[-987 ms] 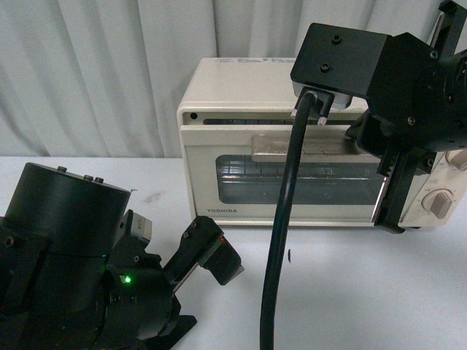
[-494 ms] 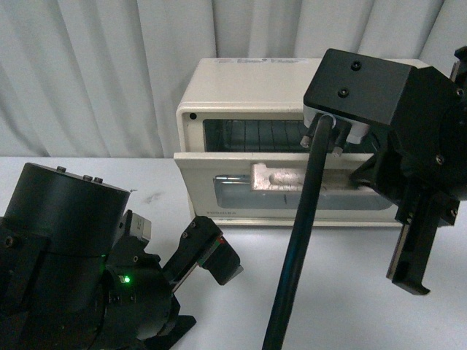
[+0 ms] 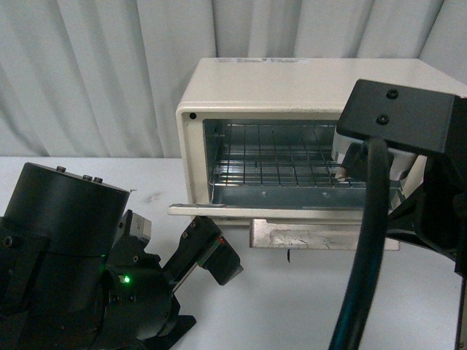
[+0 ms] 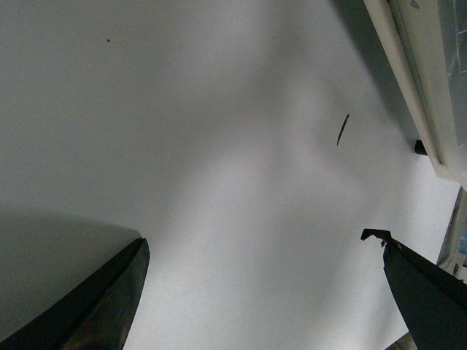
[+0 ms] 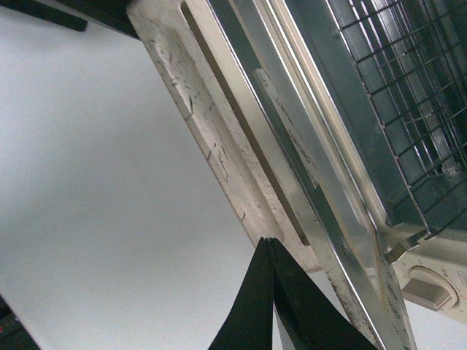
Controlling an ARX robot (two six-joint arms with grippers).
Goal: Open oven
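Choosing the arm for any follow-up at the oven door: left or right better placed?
Right. Its closed fingers sit at the handle of the lowered door, by the open oven. The left gripper hangs open over the table, away from the handle.

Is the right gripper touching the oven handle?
Cannot tell. In the right wrist view the tip of the right gripper overlaps the handle; neither contact nor a gap is plain.

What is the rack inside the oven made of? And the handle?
The rack in the oven looks like thin metal wire: a shiny silver grid that catches the light. The handle looks like silver-grey metal, dull and covered in scratches.
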